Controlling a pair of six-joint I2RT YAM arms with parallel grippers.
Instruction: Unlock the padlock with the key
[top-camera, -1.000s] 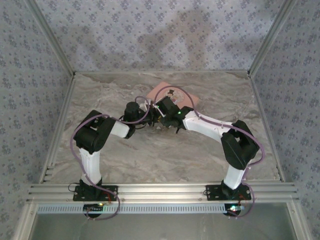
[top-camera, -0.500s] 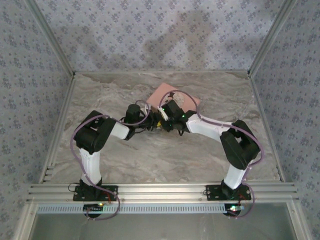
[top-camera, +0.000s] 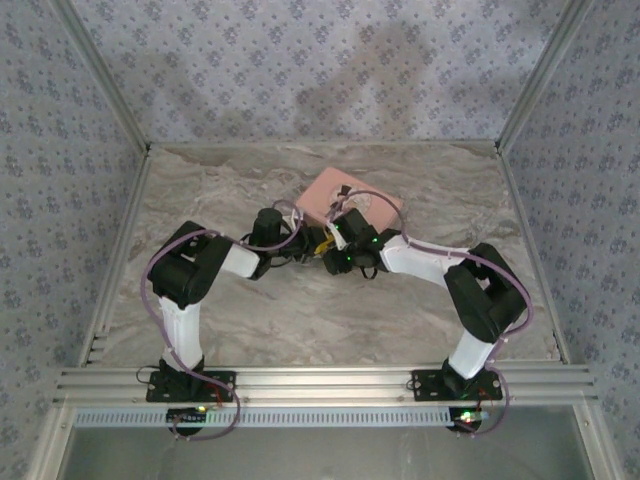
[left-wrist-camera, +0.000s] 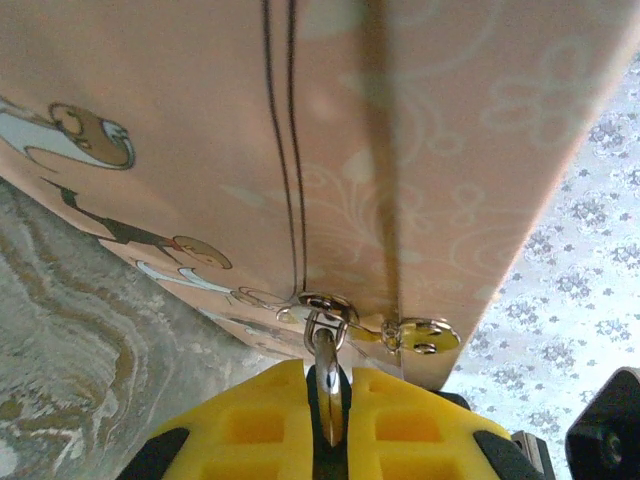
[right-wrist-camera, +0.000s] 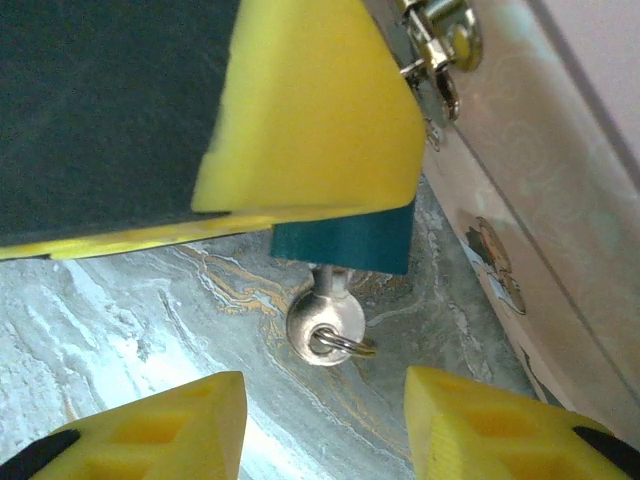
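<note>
Key (right-wrist-camera: 325, 325) in padlock (right-wrist-camera: 342, 245) underside; left tool (left-wrist-camera: 328, 385) pinches padlock; right tool (right-wrist-camera: 325, 410) spread below padlock, clear of key. Unlocking apparently unfinished.

My right gripper (right-wrist-camera: 325, 420) has its jaws apart, and bare marble table (right-wrist-camera: 120, 310) lies open to the lower left. Dead centre the key (right-wrist-camera: 322, 322) hangs from the padlock (right-wrist-camera: 345, 243), which is pinched in my left gripper (left-wrist-camera: 328, 410). That gripper's yellow finger (right-wrist-camera: 300, 110) blocks the upper left. The pink tin (right-wrist-camera: 540, 170) walls off the right edge, and the slot between tin and key looks passable, I think.
</note>
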